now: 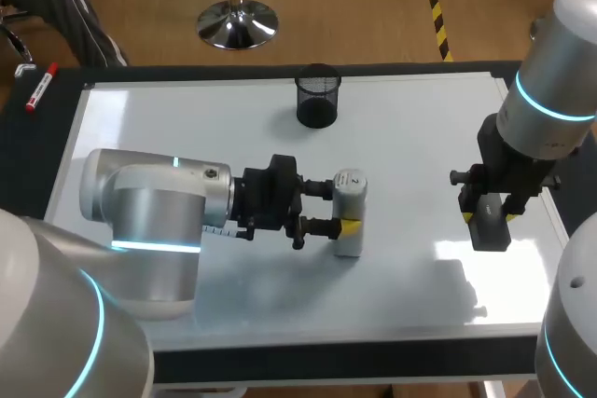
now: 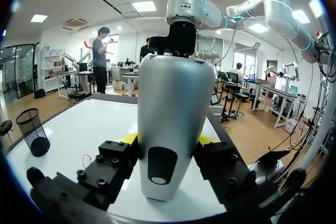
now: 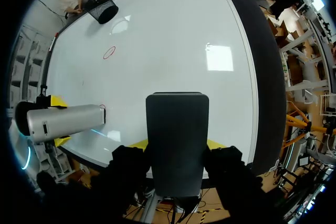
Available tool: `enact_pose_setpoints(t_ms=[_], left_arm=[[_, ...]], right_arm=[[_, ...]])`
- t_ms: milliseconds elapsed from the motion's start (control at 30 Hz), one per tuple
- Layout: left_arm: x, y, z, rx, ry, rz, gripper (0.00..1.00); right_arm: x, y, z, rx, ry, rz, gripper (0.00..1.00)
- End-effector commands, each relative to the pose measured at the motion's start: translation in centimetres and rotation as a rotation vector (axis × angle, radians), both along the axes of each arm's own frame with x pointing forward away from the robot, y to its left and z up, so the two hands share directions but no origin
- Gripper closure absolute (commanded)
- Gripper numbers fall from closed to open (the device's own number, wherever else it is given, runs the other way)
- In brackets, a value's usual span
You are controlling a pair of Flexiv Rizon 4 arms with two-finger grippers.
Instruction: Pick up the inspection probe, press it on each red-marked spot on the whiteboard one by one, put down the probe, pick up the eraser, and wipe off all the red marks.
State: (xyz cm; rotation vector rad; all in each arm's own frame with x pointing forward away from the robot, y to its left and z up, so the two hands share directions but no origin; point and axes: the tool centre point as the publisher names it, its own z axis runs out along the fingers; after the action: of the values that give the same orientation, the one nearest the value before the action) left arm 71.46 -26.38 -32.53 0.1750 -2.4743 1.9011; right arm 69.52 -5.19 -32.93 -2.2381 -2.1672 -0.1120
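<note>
- The left gripper (image 1: 343, 208) is clamped on the inspection probe (image 1: 350, 214). Its yellow-tipped fingers (image 2: 127, 139) press the pale grey-and-white body from both sides over the middle of the whiteboard (image 1: 410, 151).
- In the left wrist view the probe (image 2: 169, 124) fills the space between the fingers and points down at the whiteboard. Its rounded body carries a dark oval window on the near face.
- The right gripper (image 1: 490, 218) holds the eraser (image 1: 490, 232), a dark block, squeezed between its two fingers. It hangs well apart from the left gripper, near the whiteboard's edge on the right arm's side.
- In the right wrist view the eraser (image 3: 177, 140) juts straight ahead of the right gripper (image 3: 177, 145), over the white surface (image 3: 173, 40).
- A small red mark (image 3: 103, 109) sits right at the tip of the probe (image 3: 65, 121). I cannot tell whether the tip touches the board.
- A red oval mark (image 3: 109, 52) lies farther ahead of the right gripper, toward the mesh cup (image 3: 102, 9).
- The black mesh cup (image 1: 317, 96) stands upright on the whiteboard, beside and well clear of the left gripper.
- A red marker (image 1: 41, 87) lies on the dark table (image 1: 326, 359) off the whiteboard's corner, far behind the left gripper.
</note>
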Motion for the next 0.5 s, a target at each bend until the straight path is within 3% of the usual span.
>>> enact_pose_setpoints(t_ms=[33, 500], left_arm=[[-0.6, -0.3, 0.0, -0.001, -0.011, 0.010, 1.00], [0.1, 0.2, 2.1, 0.002, -0.044, 0.009, 1.00]], right_arm=[[0.0, -0.1, 0.0, 0.003, -0.001, 0.001, 1.00], [0.0, -0.1, 0.0, 0.003, -0.001, 0.001, 1.00]])
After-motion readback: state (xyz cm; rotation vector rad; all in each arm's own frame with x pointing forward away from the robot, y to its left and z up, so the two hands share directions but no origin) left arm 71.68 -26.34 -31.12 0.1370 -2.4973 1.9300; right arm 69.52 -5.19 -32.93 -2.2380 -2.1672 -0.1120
